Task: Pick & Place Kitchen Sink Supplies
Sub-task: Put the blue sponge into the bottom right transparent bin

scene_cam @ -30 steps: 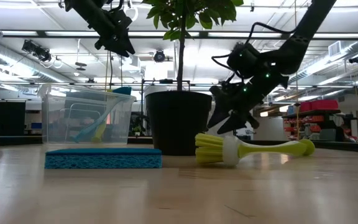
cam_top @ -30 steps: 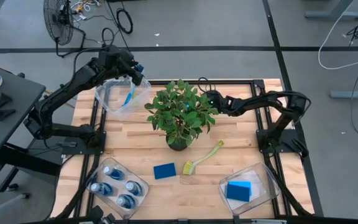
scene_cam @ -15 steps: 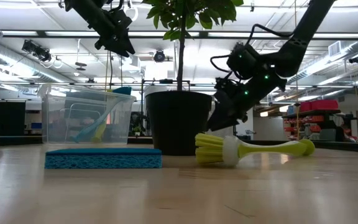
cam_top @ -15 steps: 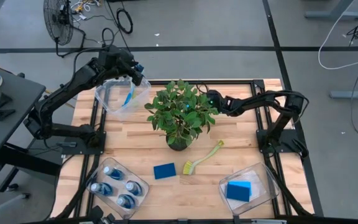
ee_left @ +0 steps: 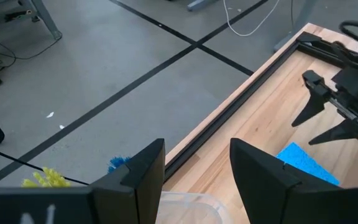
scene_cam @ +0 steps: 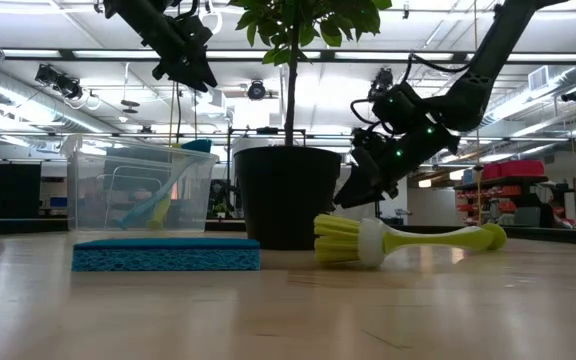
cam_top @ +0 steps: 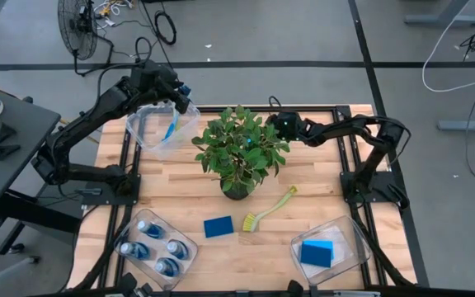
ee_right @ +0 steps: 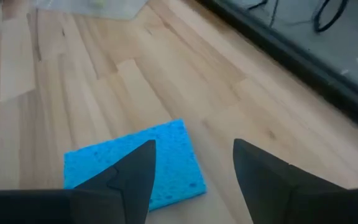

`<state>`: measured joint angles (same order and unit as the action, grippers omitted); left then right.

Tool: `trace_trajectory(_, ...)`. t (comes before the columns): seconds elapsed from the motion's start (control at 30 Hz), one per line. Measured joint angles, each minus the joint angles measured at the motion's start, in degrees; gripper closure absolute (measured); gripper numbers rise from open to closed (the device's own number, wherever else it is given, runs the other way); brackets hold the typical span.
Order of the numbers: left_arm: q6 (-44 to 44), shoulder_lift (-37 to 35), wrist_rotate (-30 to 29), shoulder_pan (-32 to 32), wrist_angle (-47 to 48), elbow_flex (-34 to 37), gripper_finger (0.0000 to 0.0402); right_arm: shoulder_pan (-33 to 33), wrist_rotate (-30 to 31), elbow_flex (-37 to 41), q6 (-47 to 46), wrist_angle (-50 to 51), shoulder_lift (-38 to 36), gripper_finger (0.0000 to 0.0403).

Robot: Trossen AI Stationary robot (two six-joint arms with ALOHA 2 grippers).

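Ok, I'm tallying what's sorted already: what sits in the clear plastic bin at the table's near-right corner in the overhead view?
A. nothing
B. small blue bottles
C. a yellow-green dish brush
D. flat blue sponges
D: the clear plastic bin at that corner holds two flat blue rectangular sponges.

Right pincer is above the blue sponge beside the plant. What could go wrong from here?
The sponge lies flat on the table, so the open right pincer could jam into the wood or skid it away. The plant has leaves close beside that arm; a sweep might snag them.
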<state>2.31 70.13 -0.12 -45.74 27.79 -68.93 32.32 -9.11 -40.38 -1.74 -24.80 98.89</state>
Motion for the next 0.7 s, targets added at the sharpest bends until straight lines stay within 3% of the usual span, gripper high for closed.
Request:
trace_trajectory(0.13,0.0,0.0,0.0,0.0,0.0,0.0,0.0216,0.7,-3.3,0.0,-0.3,-1.3,0.9,0.019)
trace_trajectory(0.33,0.1,0.0,1.3,0.0,0.0,0.0,0.0216,0.2,-3.4,0.0,-4.0,-0.1,0.8,0.02)
trace_trajectory(0.53,0.1,0.0,1.5,0.0,0.0,0.0,0.0216,-2.5,1.0,-0.5,-1.0,0.7,0.8,0.0209)
trace_trajectory(0.7,0.7,0.0,1.5,0.0,0.0,0.0,0.0216,-3.1,2.5,-5.5,0.4,9.0,0.8,0.0209)
